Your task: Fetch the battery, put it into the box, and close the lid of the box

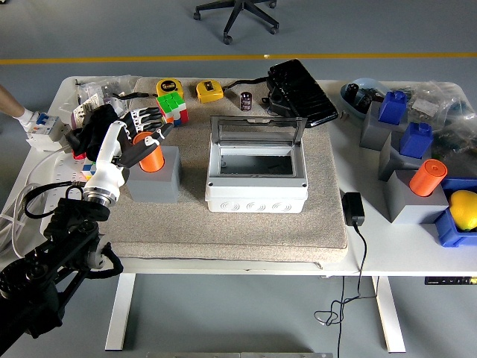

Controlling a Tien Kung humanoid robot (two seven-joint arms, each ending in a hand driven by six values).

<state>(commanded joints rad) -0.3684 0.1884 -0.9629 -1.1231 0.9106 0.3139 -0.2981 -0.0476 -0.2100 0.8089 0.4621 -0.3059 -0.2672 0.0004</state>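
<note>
Orange battery (153, 156) upright on grey block (155, 183), near desk's (376, 242) left edge on beige mat (246, 224). Left hand (133, 138) fingers open at battery. White box (257, 179) mid-mat, lid (258, 130) up. Right hand not seen.

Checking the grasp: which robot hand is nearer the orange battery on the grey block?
Left. The left hand has its fingers open at the orange battery; the right hand is out of view.
</note>
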